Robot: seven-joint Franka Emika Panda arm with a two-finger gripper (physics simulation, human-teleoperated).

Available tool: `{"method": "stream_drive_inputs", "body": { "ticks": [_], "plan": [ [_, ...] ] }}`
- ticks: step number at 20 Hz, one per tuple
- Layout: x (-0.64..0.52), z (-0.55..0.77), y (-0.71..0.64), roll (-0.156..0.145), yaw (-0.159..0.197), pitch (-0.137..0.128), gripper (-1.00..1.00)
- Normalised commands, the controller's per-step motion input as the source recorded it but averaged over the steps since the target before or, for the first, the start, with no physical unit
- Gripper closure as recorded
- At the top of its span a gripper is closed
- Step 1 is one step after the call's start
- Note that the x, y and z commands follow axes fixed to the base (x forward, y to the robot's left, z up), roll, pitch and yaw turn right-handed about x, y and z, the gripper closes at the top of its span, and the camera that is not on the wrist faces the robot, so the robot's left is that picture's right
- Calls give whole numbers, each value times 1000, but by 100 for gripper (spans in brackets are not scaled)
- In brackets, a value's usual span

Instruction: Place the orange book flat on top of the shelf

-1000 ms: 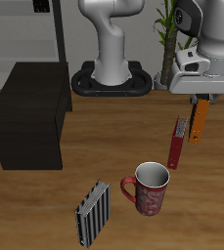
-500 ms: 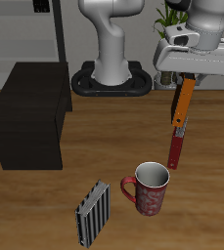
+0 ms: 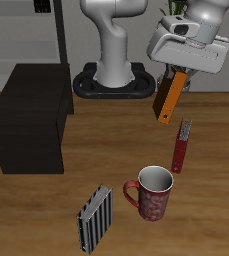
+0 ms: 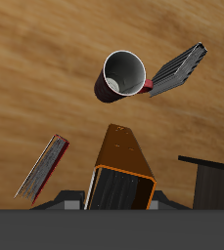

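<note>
One thin slab, the orange book (image 3: 171,96), hangs tilted in the air above the wood-grain table (image 3: 106,160), its bright glossy cover slanting down from the gripper (image 3: 178,75), whose fingers are clamped on its upper end. The wrist view shows its dark page edge framed in orange (image 4: 120,187). The shelf (image 3: 31,115), a matte near-black box with a flat top, sits well apart. The dark red book (image 3: 181,146) stands on edge below, near a patterned red mug (image 3: 153,191) and the ribbed grey-striped book (image 3: 96,217).
</note>
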Motion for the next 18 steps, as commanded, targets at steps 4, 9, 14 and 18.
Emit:
{"method": "stream_drive_inputs", "body": {
  "ticks": [4, 9, 14, 18],
  "plan": [
    [-9, -8, -173, -79, 30, -16, 100],
    [40, -23, -309, -128, 54, -8, 100],
    [2, 27, -487, -152, 17, 5, 100],
    [-9, 17, -483, -178, -7, 53, 100]
  ]
}}
